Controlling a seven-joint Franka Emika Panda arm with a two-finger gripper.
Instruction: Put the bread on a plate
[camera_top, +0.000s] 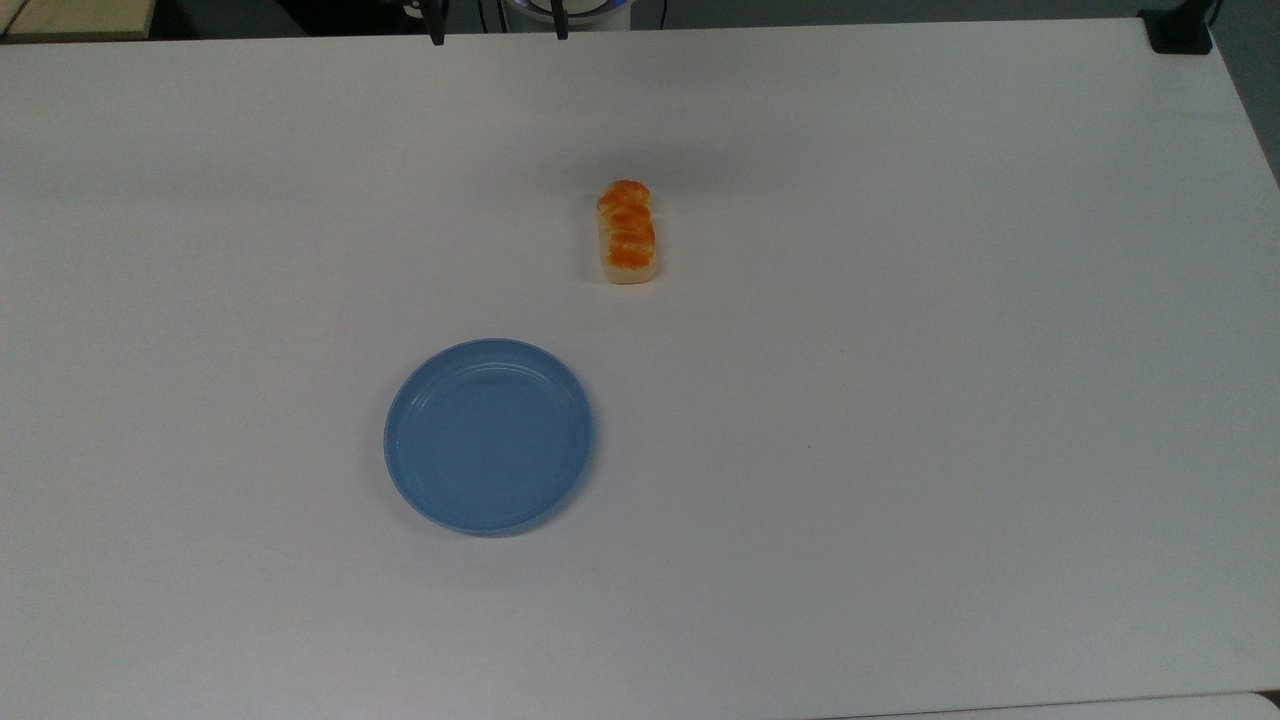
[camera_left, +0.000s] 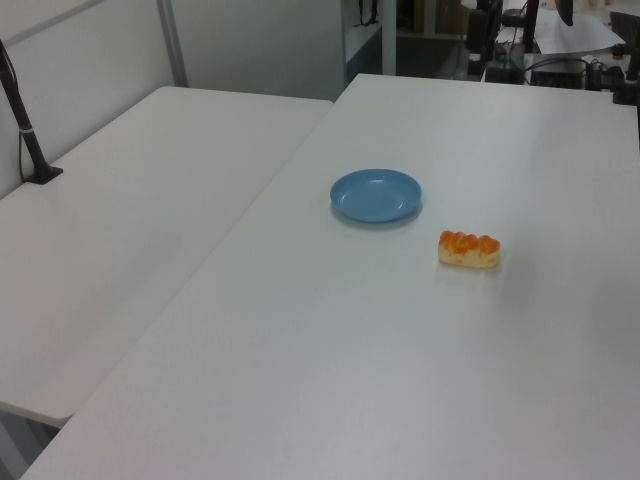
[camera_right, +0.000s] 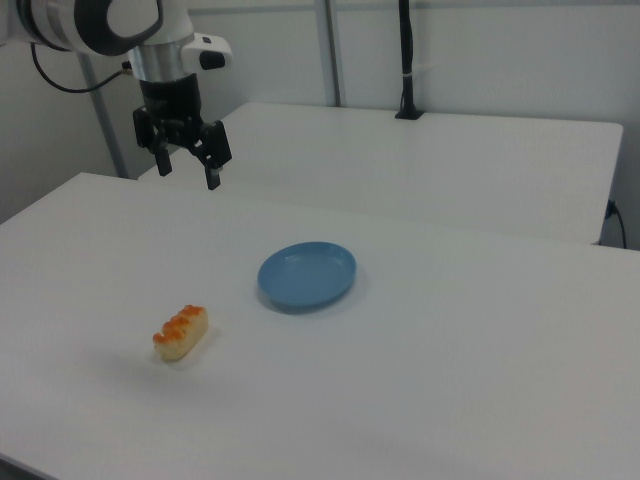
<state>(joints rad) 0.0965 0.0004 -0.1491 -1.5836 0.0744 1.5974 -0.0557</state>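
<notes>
Hanging above the desk's far edge in the right view, the black two-finger gripper (camera_right: 186, 172) has its fingers spread apart with nothing between them. It points down from the white arm (camera_right: 110, 22), well clear of the surface. In the top view the two fingertips (camera_top: 437, 38) just poke in at the upper edge.

Below it lies the white flat-topped desk (camera_right: 480, 380). The small oblong bread roll (camera_right: 181, 332), pale cream on the sides with a glossy orange-brown segmented top, rests on the bare desk toward the right view's left, well apart from the gripper. In the top view the same roll (camera_top: 628, 233) sits near the centre, its long axis running up and down.

The round light-blue plastic plate (camera_right: 306, 275) with a shallow raised rim sits flat on the desk, near the roll but not touching it; in the top view the plate (camera_top: 410, 480) is below and left of the roll. In the left view the plate (camera_left: 376, 195) is beyond and left of the roll (camera_left: 468, 250).
</notes>
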